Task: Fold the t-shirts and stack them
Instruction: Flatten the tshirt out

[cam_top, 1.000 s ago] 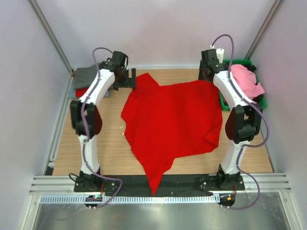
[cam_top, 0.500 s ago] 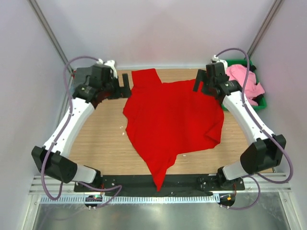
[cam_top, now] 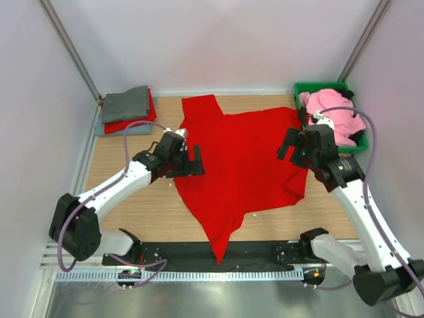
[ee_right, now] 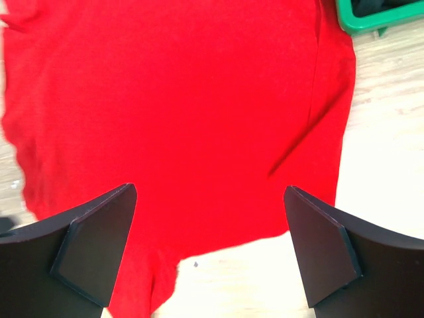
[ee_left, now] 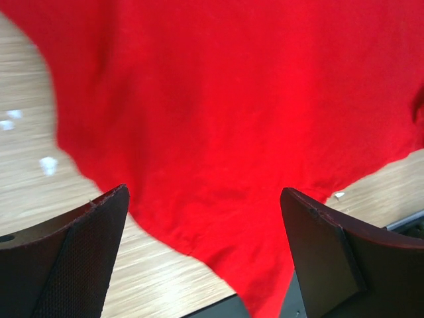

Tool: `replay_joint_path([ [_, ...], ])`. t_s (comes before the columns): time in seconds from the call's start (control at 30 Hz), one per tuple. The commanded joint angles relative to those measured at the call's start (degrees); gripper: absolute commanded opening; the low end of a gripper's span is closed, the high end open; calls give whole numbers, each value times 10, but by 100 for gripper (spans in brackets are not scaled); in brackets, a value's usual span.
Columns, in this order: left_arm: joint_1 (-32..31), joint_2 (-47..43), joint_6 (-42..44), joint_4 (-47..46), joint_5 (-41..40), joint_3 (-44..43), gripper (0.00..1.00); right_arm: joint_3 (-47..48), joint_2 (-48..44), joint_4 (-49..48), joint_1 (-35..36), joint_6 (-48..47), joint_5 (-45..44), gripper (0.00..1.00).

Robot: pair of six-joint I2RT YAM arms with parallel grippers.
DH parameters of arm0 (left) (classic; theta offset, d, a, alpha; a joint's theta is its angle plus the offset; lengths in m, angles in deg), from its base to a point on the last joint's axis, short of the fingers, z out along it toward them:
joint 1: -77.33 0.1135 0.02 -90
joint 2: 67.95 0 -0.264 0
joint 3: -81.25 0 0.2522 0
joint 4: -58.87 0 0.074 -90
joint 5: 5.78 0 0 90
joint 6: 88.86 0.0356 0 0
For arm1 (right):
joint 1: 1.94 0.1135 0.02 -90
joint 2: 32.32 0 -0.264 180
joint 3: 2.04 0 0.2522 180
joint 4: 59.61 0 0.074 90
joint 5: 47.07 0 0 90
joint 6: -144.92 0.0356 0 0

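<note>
A large bright red t-shirt (cam_top: 238,159) lies spread and rumpled across the middle of the wooden table, one corner hanging over the black front strip. My left gripper (cam_top: 192,161) hovers open over its left edge; in the left wrist view the red t-shirt (ee_left: 232,99) fills the gap between the fingers (ee_left: 86,252). Over the shirt's right edge, my right gripper (cam_top: 291,147) is open too, with the red t-shirt (ee_right: 185,99) below its fingers (ee_right: 324,252). Neither gripper holds anything. Folded t-shirts (cam_top: 126,107), grey on top, are stacked at the back left.
A green bin (cam_top: 319,87) at the back right holds a pink shirt (cam_top: 334,111) and a dark one (cam_top: 358,137); the bin's corner (ee_right: 371,16) shows in the right wrist view. Bare wood (cam_top: 132,212) lies left of the red shirt.
Both arms have swung from the back corners toward the middle, now over the red shirt's side edges. The folded stack and the bin are uncovered. Both grippers stayed open.
</note>
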Motion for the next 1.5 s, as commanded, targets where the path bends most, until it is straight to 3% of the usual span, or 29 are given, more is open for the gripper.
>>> replay_joint_path([
  [0.0,-47,28,-43,-78,-34,-1,96,-21,-62,25,2,24,9,100],
  [0.33,-122,103,-143,-148,-110,73,94,-23,-147,81,2,31,42,100],
  [0.53,-125,146,-152,-148,-145,108,93,-21,-168,100,2,20,50,100],
  [0.73,-121,122,-157,-99,-194,147,94,-30,-184,99,2,17,59,100],
  [0.87,-87,60,-149,-38,-228,156,97,-39,-180,91,2,11,64,100],
  [1.07,32,-37,-124,39,-216,170,99,-70,-170,66,2,14,87,100],
  [1.47,18,-284,-120,242,-223,51,100,-125,-150,48,3,73,146,100],
])
